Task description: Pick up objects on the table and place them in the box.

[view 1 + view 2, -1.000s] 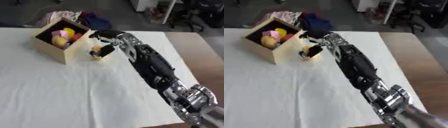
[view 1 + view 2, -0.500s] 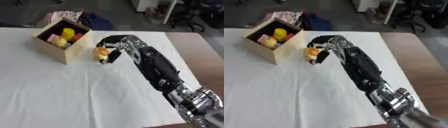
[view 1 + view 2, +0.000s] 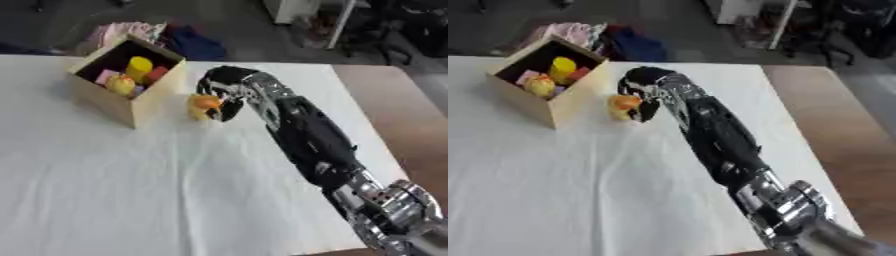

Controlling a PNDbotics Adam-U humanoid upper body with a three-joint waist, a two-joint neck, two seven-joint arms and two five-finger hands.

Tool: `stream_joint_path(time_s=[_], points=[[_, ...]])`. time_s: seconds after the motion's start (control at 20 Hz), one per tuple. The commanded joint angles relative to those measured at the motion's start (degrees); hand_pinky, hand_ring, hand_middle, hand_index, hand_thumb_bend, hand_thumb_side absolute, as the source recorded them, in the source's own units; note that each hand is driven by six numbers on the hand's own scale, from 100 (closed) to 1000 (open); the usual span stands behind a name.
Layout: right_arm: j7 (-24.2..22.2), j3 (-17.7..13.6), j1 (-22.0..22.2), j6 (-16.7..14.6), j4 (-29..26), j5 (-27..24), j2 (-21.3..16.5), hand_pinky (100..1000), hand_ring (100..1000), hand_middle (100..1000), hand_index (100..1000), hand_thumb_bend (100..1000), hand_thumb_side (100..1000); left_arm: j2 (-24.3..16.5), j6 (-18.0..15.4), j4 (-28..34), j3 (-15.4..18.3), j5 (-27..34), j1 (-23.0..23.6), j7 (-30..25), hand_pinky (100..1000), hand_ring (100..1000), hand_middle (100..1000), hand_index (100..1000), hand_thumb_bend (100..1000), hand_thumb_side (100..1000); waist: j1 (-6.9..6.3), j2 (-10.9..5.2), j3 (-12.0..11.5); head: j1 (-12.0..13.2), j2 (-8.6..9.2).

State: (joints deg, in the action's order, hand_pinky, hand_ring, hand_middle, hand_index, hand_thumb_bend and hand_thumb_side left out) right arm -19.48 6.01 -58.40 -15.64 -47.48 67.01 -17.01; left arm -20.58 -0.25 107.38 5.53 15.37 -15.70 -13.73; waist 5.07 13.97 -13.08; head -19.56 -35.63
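Left eye view | box (image 3: 131, 107): yellow, red, pink items inside | right hand (image 3: 223, 92) curled round orange-yellow obj (image 3: 204, 106) beside box

We see our right arm as a long black glossy shell (image 3: 311, 137), ending near us in a ribbed silver metal joint (image 3: 394, 210), with a black hand (image 3: 226, 90).
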Motion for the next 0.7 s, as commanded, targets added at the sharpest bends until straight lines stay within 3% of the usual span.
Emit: stream_joint_path(time_s=[0.05, 0.35, 0.7], points=[[3.2, -0.3, -1.5, -1.0, -0.7, -0.8, -1.0, 473, 505, 502, 583, 110, 100, -0.4, -0.1, 0.8, 0.6, 0.0, -0.4, 0.3, 762, 600, 671, 858, 100, 730, -0.44, -0.77, -0.1, 0.0, 0.87], [4.4, -0.2, -4.4, -1.9, -4.6, -7.3, -3.0, 455, 481, 477, 560, 100, 100, -0.5, 0.0, 0.7, 0.6, 0.1, -0.1, 0.3, 763, 599, 671, 858, 100, 730, -0.32, -1.12, 0.0, 0.3, 0.61], [6.7, -1.6, -8.9, 1.1, -4.3, -10.7, -1.9, 451, 470, 463, 541, 100, 100, -0.5, 0.0, 0.6, 0.4, 0.2, 0.0, 0.0, 763, 598, 671, 858, 100, 732, -0.32, -1.39, -0.5, 0.1, 0.59]])
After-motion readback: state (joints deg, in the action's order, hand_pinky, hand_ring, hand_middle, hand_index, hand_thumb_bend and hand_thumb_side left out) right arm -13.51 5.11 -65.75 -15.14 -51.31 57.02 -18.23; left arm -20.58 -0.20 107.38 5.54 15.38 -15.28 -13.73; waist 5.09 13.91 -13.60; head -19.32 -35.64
